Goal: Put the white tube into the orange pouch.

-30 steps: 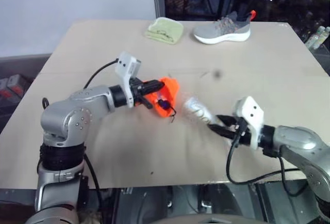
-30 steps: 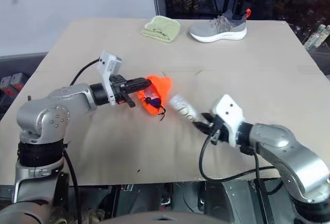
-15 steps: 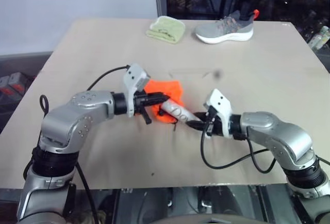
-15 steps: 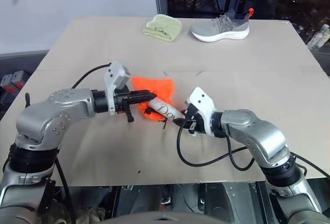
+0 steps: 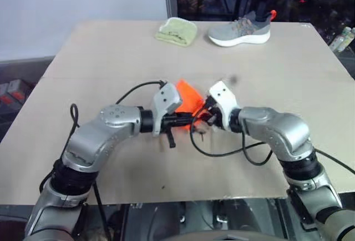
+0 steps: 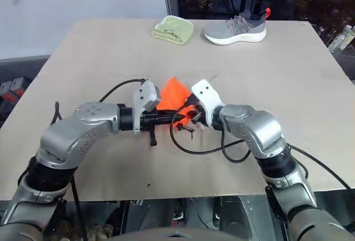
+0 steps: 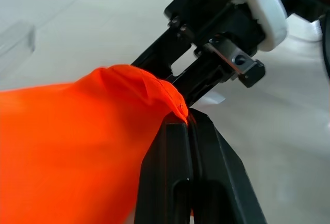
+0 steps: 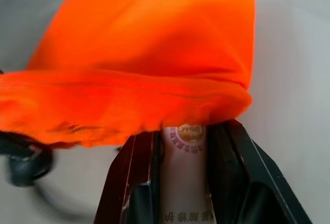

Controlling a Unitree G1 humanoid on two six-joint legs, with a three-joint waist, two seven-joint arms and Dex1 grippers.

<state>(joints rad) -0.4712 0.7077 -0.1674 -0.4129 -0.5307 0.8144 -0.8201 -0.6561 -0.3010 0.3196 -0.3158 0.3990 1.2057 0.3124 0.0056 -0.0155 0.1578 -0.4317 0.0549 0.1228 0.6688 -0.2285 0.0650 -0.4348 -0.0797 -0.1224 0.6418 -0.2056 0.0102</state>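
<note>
The orange pouch (image 5: 187, 98) hangs just above the middle of the table, between my two grippers. My left gripper (image 5: 187, 121) is shut on the rim of the pouch's mouth; in the left wrist view its fingers (image 7: 175, 146) pinch the orange fabric (image 7: 77, 146). From the right, my right gripper (image 5: 204, 116) is shut on the white tube (image 8: 184, 182). The tube's far end is under the edge of the pouch (image 8: 154, 53), so that end is hidden. The right gripper (image 7: 206, 64) sits close behind the pinched rim.
A pale green folded cloth (image 5: 177, 31) and a grey sneaker (image 5: 239, 31) lie at the table's far edge. Black cables loop from both wrists over the table (image 5: 100, 58) near the pouch. Bottles (image 5: 339, 40) stand beyond the right edge.
My right gripper has carried the tube left and forward to the pouch's mouth, and the tube's tip has gone under the fabric. The left gripper has brought the pouch right, toward it.
</note>
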